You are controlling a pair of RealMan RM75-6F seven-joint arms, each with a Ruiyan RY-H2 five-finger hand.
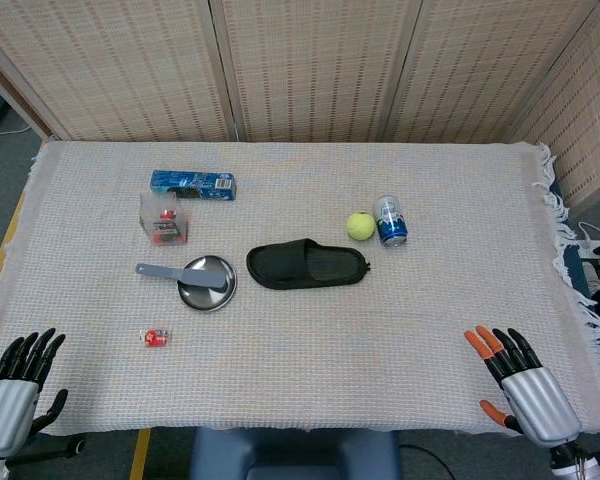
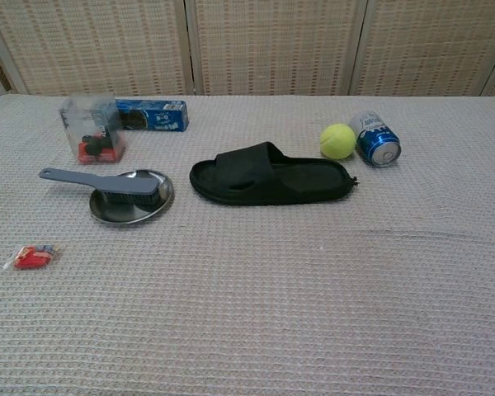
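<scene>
Slipper (image 1: pixel 308 266), black, lying flat mid-table, well apart from both hands and between them in the head view; steel dish (image 1: pixel 207 284) with grey brush (image 1: pixel 170 270) across it just left of it. Left hand (image 1: pixel 15 392) and right hand (image 1: pixel 520 385), each empty with fingers spread, hover over the table's (image 1: pixel 380 350) near corners. Red packet (image 1: pixel 155 338), smallest, lies nearest the left hand.
</scene>
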